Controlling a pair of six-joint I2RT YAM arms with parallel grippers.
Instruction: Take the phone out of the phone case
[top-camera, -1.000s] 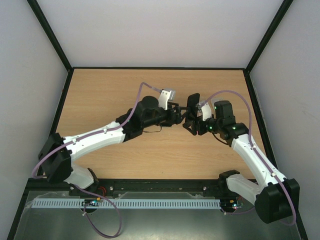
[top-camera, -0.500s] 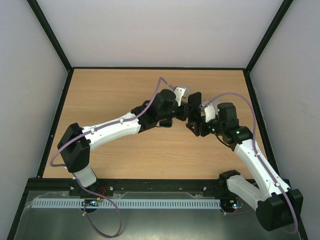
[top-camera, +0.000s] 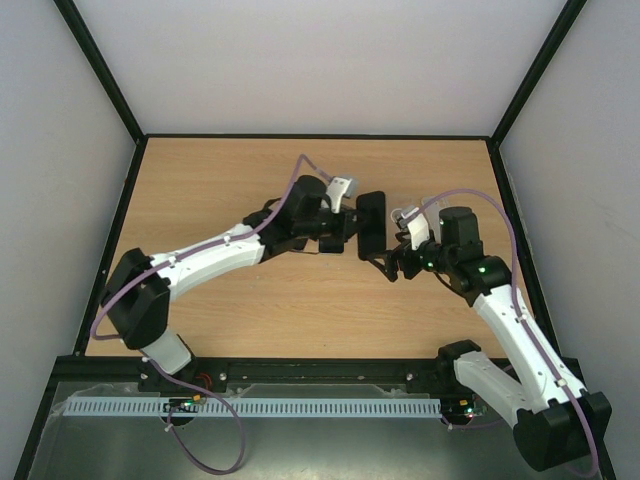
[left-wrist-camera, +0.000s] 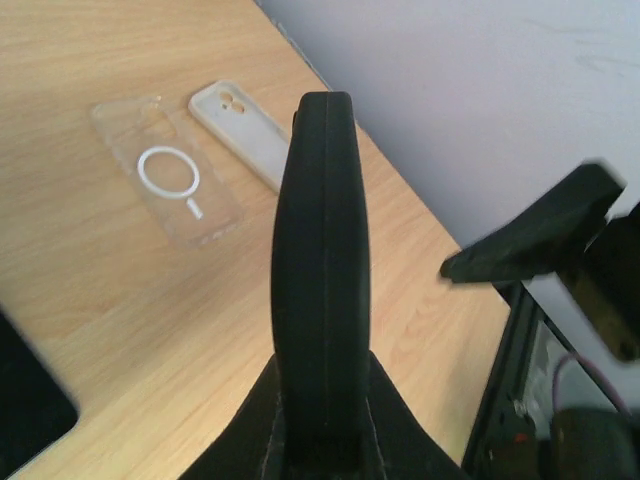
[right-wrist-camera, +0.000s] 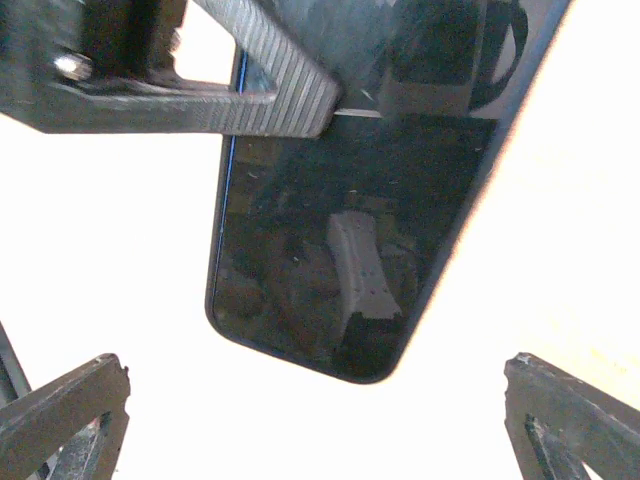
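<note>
The black phone, seen edge-on with a seam along its side (left-wrist-camera: 322, 260), is clamped between my left gripper's (left-wrist-camera: 325, 400) fingers and held above the table. From above it is a dark slab (top-camera: 371, 224) at the left gripper (top-camera: 350, 228). I cannot tell the case from the phone. My right gripper (top-camera: 392, 264) is open and empty, just right of and below the phone, not touching it. In the right wrist view the glossy screen (right-wrist-camera: 350, 230) lies ahead of the wide-open right gripper (right-wrist-camera: 320, 420), with a left finger (right-wrist-camera: 200, 90) across its top.
A clear case with a white ring (left-wrist-camera: 165, 170) and a whitish case (left-wrist-camera: 240, 130) lie flat on the wooden table (top-camera: 220, 180). A black flat object (left-wrist-camera: 30, 410) shows at the lower left of the left wrist view. Walls enclose the table (top-camera: 320, 70).
The right gripper has come off the phone and risen a little. The left gripper has carried the phone a little left and turned it flatter.
</note>
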